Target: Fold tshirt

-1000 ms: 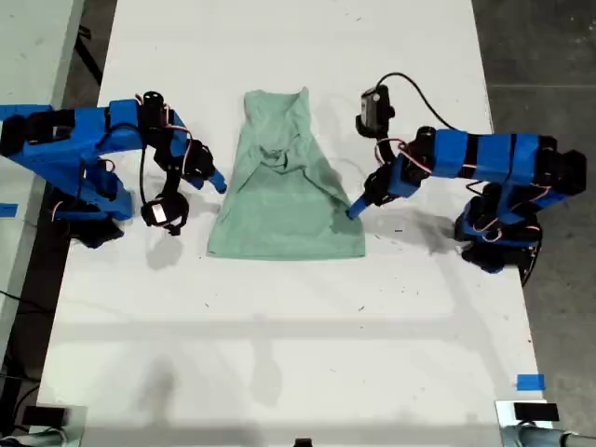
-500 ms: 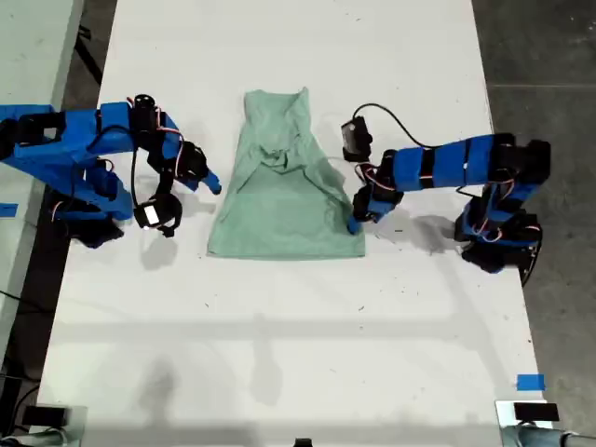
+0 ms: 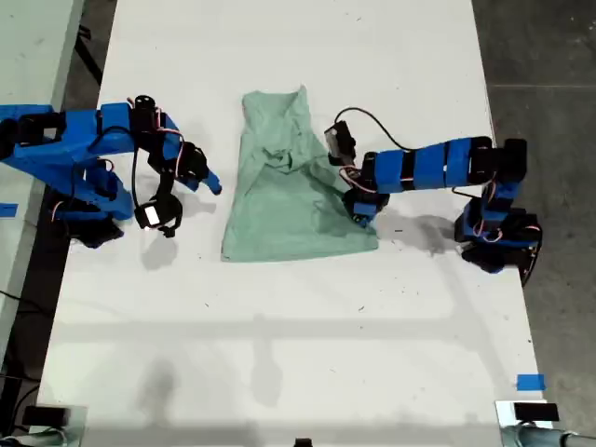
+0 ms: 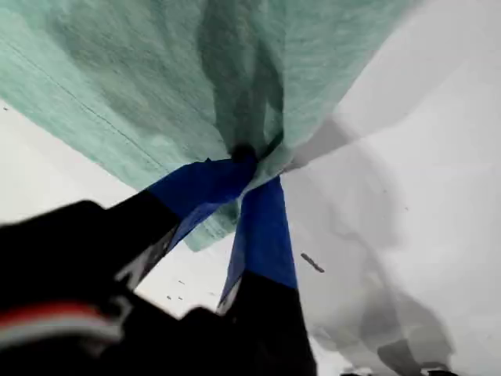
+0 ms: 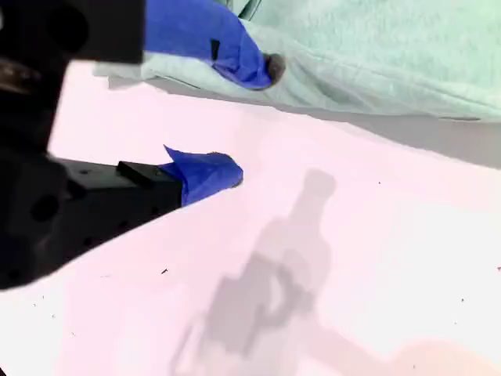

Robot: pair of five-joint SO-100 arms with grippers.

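Observation:
The pale mint-green tshirt [image 3: 284, 200] lies partly folded on the white table [image 3: 279, 335], collar end far from the camera, with wrinkles near its middle. My first gripper [image 3: 358, 216] reaches in from the exterior view's right and is shut on the tshirt's edge near the hem. In the first wrist view the blue fingers [image 4: 262, 227] pinch a bunch of tshirt [image 4: 156, 78] cloth. My second gripper [image 3: 212, 183] hovers open just off the tshirt's side on the exterior view's left. Its blue fingertips [image 5: 211, 174] stand apart with nothing between them, the tshirt [image 5: 376, 47] just beyond.
Both arm bases stand at the table's sides in the exterior view. A blue tape mark [image 3: 530, 382] sits near the table's front corner on the exterior view's right. Grey floor [image 3: 545, 56] lies past the table's edge on that side.
My first gripper has reached onto the tshirt's edge and shut on it. The tshirt's hem has shifted toward the exterior view's right. My second gripper drew back slightly.

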